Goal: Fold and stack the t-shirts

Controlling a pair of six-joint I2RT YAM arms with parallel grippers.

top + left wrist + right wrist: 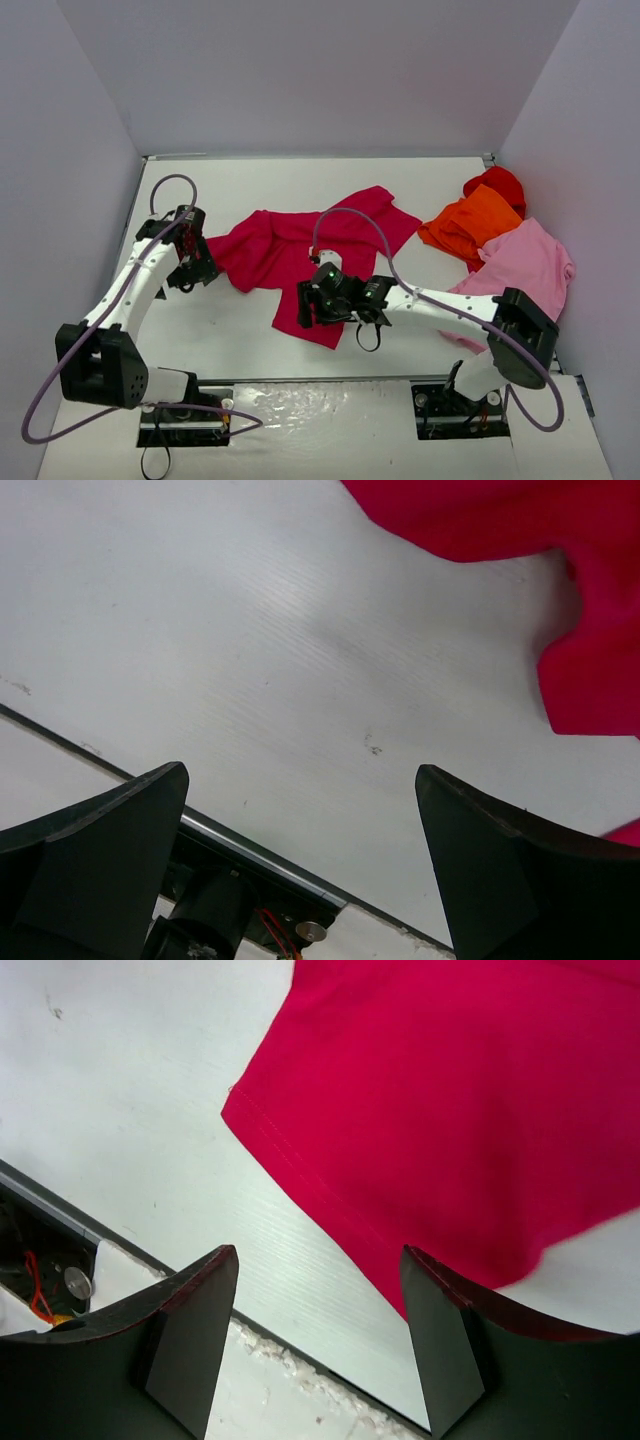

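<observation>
Here, at centre left: left gripper (pixel 190 266) (pixel 300 780), jaws spread wide over bare table (pixel 240 335), holding nothing, just left of the crimson t-shirt (pixel 290 250) (pixel 590 600). Mid-frame: that shirt, rumpled and flat on the table. Over its lower hem, right gripper (pixel 312 305) (pixel 320 1260), jaws apart, cloth (pixel 450 1090) beneath, unpinched. Upper right: bright red t-shirt (pixel 497 183), orange t-shirt (pixel 470 225) and light pink t-shirt (pixel 525 262) heaped together, well apart from both grippers.

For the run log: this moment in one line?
crimson cloth t-shirt: unfolded | left gripper: open, empty | right gripper: open, over shirt's hem
</observation>
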